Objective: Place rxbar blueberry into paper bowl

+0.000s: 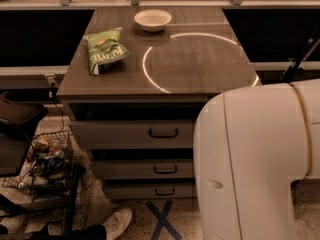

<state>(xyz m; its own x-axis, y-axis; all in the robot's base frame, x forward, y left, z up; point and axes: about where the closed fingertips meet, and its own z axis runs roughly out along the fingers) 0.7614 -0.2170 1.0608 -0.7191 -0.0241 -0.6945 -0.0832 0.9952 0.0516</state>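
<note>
The off-white paper bowl [153, 20] stands near the far edge of the brown table top [200, 69], empty as far as I can see. The rxbar blueberry is hidden or out of view. A large white arm housing [255, 164] fills the lower right of the camera view. The gripper itself is not in view.
A green crinkled chip bag [106, 49] lies on the table's left side. A bright ring of light [150, 74] marks the table top. Three drawers [163, 133] sit under the table. A wire basket of items [42, 161] and a white shoe [116, 222] are on the floor at the left.
</note>
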